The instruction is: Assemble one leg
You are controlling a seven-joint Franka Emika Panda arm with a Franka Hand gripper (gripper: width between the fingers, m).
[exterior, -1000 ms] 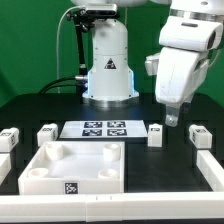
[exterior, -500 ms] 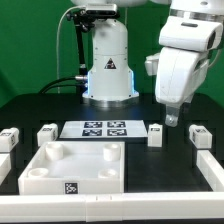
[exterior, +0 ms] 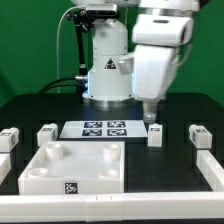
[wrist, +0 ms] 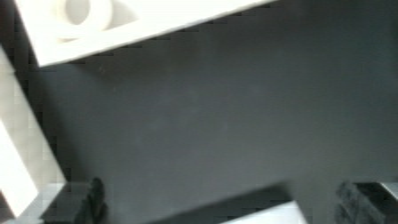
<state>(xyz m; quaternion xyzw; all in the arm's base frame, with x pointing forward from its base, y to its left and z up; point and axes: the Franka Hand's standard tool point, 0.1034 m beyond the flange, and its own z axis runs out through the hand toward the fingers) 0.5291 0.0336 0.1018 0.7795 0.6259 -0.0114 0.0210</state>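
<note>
Spread open and empty, the hand (exterior: 150, 113) is hovering over bare table in front of the small white plastic block-shaped leg (exterior: 155, 135) standing upright at its six o'clock on the black table (exterior: 35, 105).

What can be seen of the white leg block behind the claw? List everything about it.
The small white plastic block-shaped leg stands upright on the black table, just to the exterior view's right of the marker board and apart from it. It looks solid and squarish, with a dark tag mark on its front that is too small to read. The claw hangs in front of it, jaws open, apparently not touching it. Only the table touches it.
</note>
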